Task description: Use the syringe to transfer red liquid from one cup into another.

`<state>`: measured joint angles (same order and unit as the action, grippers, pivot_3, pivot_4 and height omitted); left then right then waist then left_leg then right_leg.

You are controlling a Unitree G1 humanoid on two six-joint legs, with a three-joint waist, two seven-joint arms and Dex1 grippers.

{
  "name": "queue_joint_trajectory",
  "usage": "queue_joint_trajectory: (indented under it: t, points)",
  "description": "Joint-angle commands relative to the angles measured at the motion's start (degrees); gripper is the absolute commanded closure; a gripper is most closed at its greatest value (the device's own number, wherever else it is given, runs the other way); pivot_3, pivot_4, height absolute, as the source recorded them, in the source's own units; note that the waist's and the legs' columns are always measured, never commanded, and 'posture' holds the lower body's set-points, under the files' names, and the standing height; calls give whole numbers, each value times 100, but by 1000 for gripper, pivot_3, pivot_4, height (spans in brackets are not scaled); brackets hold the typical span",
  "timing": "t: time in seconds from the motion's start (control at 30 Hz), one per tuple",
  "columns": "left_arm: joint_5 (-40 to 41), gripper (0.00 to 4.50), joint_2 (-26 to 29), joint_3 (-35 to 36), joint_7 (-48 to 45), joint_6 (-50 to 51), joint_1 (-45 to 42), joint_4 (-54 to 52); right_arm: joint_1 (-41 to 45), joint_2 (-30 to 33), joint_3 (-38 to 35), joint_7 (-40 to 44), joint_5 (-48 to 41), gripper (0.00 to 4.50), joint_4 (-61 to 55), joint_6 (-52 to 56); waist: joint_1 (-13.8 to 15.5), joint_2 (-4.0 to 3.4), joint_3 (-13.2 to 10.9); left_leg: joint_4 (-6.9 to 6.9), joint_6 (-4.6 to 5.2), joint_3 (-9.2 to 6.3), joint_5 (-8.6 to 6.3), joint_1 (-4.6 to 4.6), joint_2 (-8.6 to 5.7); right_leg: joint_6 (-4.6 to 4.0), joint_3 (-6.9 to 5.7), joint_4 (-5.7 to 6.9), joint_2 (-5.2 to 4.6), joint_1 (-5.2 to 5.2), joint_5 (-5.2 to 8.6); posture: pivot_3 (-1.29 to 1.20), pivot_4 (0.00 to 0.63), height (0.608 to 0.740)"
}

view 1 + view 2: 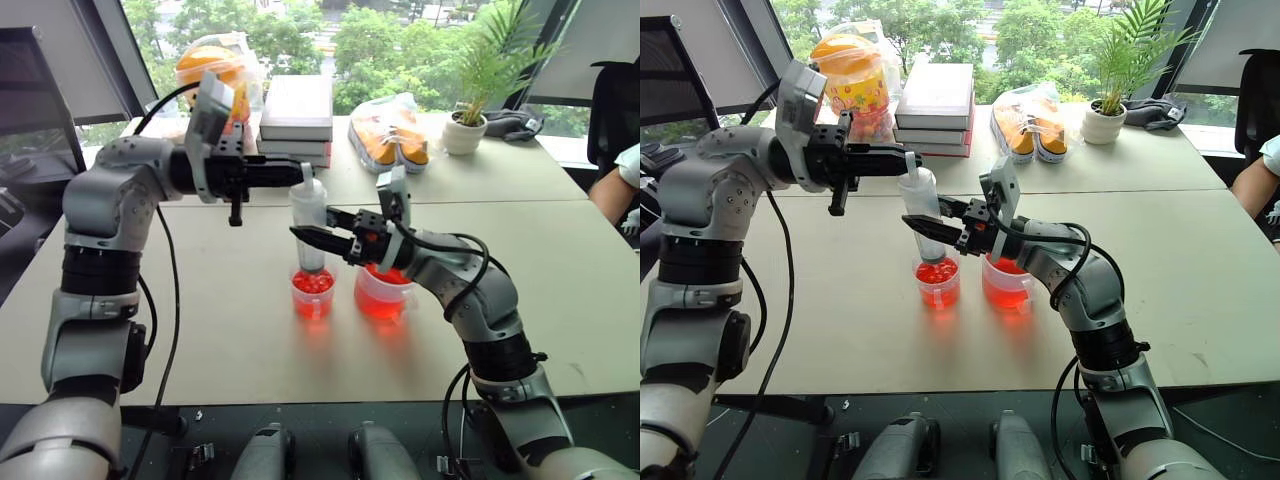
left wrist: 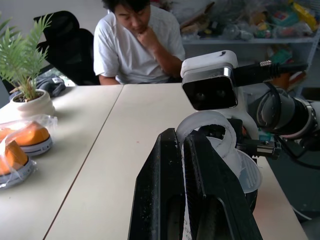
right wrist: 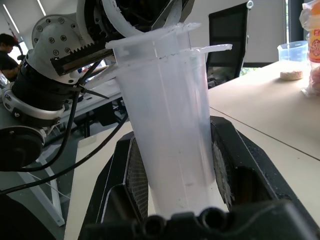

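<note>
The syringe stands upright over the middle of the table, its tip down inside the smaller clear cup. That cup holds red liquid. My left gripper reaches in level from the left and is shut on the white plunger ring at the top. From the right, my right gripper is shut on the barrel, which looks clear with no red in it. The larger cup, also holding red liquid, sits just right of the small one, partly hidden behind my right wrist.
A stack of books, bagged orange items, a bagged orange jar and a potted plant line the far side of the table. A person sits at the far right, arm on the table.
</note>
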<state>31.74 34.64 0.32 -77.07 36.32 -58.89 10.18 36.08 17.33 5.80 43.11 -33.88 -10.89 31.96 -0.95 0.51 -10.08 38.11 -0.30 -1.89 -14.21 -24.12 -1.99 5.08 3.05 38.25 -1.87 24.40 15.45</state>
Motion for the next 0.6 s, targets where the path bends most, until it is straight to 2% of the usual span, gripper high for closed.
queue_joint_trajectory:
  t: [0.03,0.1,0.13,0.17,0.2,0.33,0.37,0.6]
  points:
    - [-42,4187,76,-315,-225,314,-88,160,270,-102,-643,-291,-253,3090,-425,-310,-4,0,0,0,0,0,0,0,0,0,0,-1,1,0,0,0,150,740]
    - [-7,3547,174,-209,-233,416,-187,261,183,-89,-592,-260,-229,3090,-437,-299,-6,0,0,0,0,0,0,0,0,0,0,0,2,0,0,0,150,740]
    - [28,3100,225,-156,-248,486,-214,290,150,-90,-576,-252,-221,3090,-442,-288,-8,0,0,0,0,0,0,0,0,0,0,0,2,0,0,0,150,740]
    - [50,2457,273,-109,-251,534,-225,301,119,-90,-569,-243,-220,3090,-448,-268,-8,0,0,-1,0,0,0,0,0,0,0,0,2,0,0,0,150,740]
    - [66,2121,319,-72,-255,562,-228,313,97,-92,-564,-233,-214,3090,-448,-256,-9,0,0,-1,0,0,0,0,0,0,0,0,2,0,0,0,150,740]
    - [133,223,470,103,-203,645,-204,336,40,-64,-562,-199,-225,3090,-449,-212,-24,0,0,-2,0,-1,0,-1,2,0,0,0,4,2,0,0,150,740]
    - [104,106,537,111,-228,592,-147,300,34,-55,-559,-196,-231,3090,-449,-198,-25,0,0,-3,0,0,0,-1,2,0,0,0,4,3,0,0,150,740]
    - [98,106,752,141,-251,395,364,-141,146,25,-768,-369,-548,3090,-591,186,0,0,0,-6,0,0,0,-1,2,0,1,-1,-2,3,0,0,150,740]
